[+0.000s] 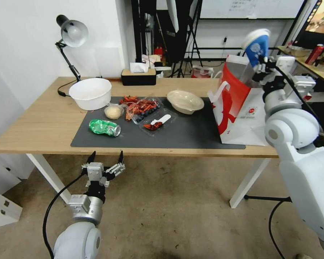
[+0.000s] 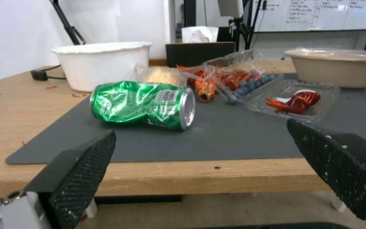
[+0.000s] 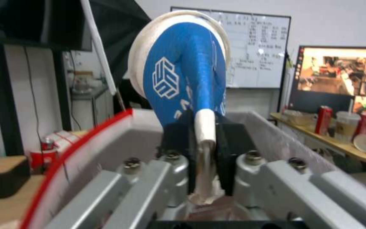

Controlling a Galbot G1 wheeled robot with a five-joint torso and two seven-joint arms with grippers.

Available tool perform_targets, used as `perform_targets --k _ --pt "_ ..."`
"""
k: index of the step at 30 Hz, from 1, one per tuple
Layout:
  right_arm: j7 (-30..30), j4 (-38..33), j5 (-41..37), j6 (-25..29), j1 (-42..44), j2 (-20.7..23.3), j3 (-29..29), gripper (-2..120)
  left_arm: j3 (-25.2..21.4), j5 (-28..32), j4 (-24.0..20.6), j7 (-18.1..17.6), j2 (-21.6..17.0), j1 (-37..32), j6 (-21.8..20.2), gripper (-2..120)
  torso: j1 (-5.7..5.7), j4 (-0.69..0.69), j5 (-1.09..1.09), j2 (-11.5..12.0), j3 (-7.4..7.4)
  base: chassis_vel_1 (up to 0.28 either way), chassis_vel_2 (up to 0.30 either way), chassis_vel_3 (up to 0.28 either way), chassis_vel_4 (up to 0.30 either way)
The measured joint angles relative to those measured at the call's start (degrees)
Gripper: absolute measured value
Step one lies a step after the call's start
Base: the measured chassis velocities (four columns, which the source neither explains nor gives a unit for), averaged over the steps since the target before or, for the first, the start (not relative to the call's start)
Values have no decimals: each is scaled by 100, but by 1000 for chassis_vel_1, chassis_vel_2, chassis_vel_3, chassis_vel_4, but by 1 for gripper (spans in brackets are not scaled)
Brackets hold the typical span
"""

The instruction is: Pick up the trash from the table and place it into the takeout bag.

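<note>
Left gripper [image 1: 105, 157], fingers spread and empty, hovers just in front of the near edge of the long light-wood table [image 1: 36, 129]; ahead of it on the dark grey mat [image 1: 190, 133] lies a crushed green can [image 1: 104, 127], probably light, dented, best pinched across its flattened middle. Right gripper [image 1: 260, 64] clamps the squashed bottom end of a blue paper cup [image 1: 256, 44], soft and easily crumpled, above the open white-and-red paper takeout bag [image 1: 237, 104]. Cluttered workshop behind.

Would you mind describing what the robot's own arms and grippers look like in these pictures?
Both arms are glossy white with rounded joint housings and silver-grey metal wrist sections. A black cable loops along each arm. The left gripper has silver linkages and two pointed black fingers with a fine dimpled texture. The right gripper has grey metal linkage bars fastened with bolts and black finger pads.
</note>
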State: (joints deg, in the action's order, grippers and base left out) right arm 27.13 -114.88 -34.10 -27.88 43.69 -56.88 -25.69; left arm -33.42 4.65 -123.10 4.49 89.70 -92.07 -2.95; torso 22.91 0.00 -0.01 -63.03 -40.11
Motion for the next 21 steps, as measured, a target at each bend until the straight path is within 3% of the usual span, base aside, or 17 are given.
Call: perform_targets --k 3,9,11,13,16,19,21 --pt "10 -4 2 -37 49 -17 -63 29 -4 -1 -25 2 -13 -17 0 100 -1 -1 0 0 0 0 0 0 0" --pt "10 -85 -67 -55 51 -9 -133 43 -8 0 -48 4 -17 -32 0 100 0 -1 1 0 0 0 0 0 0" --pt "11 -159 -105 -82 50 10 -186 57 -6 -1 -54 6 -15 -38 0 100 0 -1 1 0 0 0 0 0 0" --pt "9 -184 -115 -80 57 15 -212 61 -5 -3 -57 7 -13 -38 1 100 0 -1 1 0 0 0 0 0 0" --pt "-182 -235 -297 271 102 37 -272 71 -1 -9 -58 9 -12 -41 1 100 0 0 1 0 0 0 0 0 0" --pt "-875 -400 -800 1261 334 111 -247 86 4 -14 -59 11 -17 -40 7 100 0 0 2 0 0 0 0 0 0" --pt "-1004 -459 -853 1377 418 117 -218 89 7 -16 -59 12 -17 -39 11 100 0 0 2 0 0 0 0 0 0"
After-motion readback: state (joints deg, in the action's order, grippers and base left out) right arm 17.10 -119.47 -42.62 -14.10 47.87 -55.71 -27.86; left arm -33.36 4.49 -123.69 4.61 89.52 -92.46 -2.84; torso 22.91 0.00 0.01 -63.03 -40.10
